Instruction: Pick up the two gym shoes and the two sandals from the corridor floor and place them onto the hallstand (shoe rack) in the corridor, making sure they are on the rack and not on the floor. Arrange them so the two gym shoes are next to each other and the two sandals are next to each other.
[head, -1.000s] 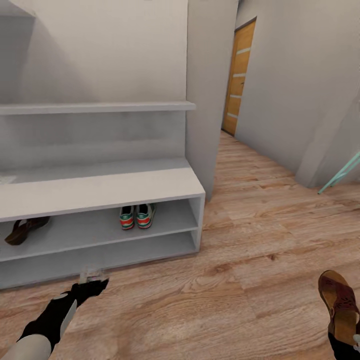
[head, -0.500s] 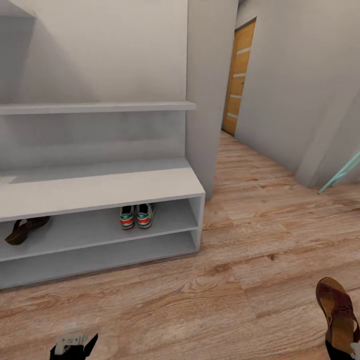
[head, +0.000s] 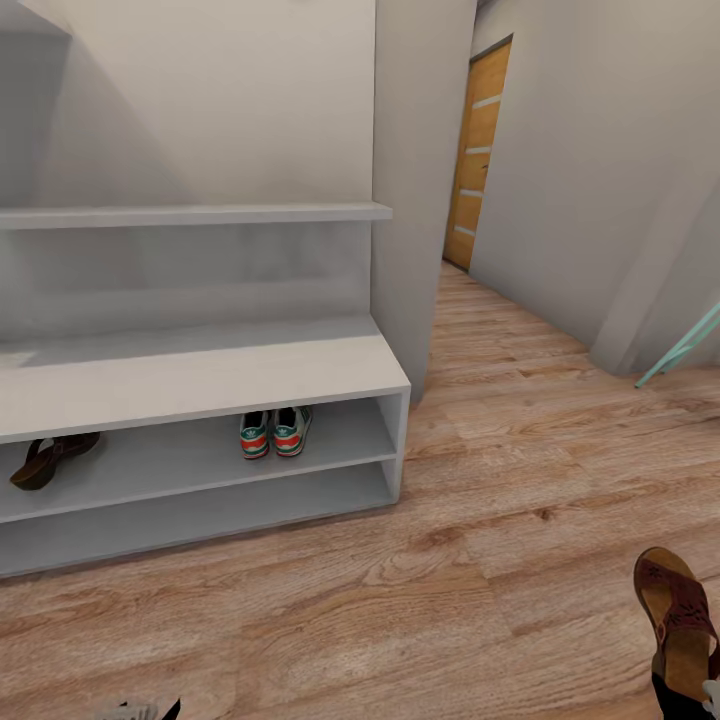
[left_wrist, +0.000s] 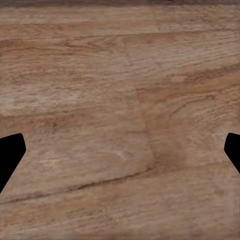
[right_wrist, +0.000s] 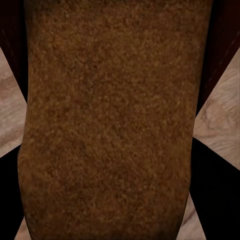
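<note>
The two gym shoes (head: 274, 432) stand side by side on the upper open shelf of the pale hallstand (head: 200, 380), heels outward. One dark brown sandal (head: 50, 458) lies on the same shelf at its far left. The other sandal (head: 680, 620) hangs over the corridor floor (head: 480, 560) at the lower right, with my right gripper (head: 690, 695) shut on its heel end. In the right wrist view its brown footbed (right_wrist: 107, 115) sits between the black fingers (right_wrist: 215, 190). My left gripper (left_wrist: 120, 155) is open above bare floor planks, and its tip (head: 140, 710) just shows low in the head view.
A wall corner (head: 420, 200) stands right of the hallstand. Beyond it the corridor runs back to an orange door (head: 478, 155). A teal rod (head: 685, 345) leans at the far right. Wood floor stretches in front of the rack.
My left arm has pulled back from in front of the rack's lower shelf and dropped almost out of the head view. The sandal in my right gripper has barely moved.
</note>
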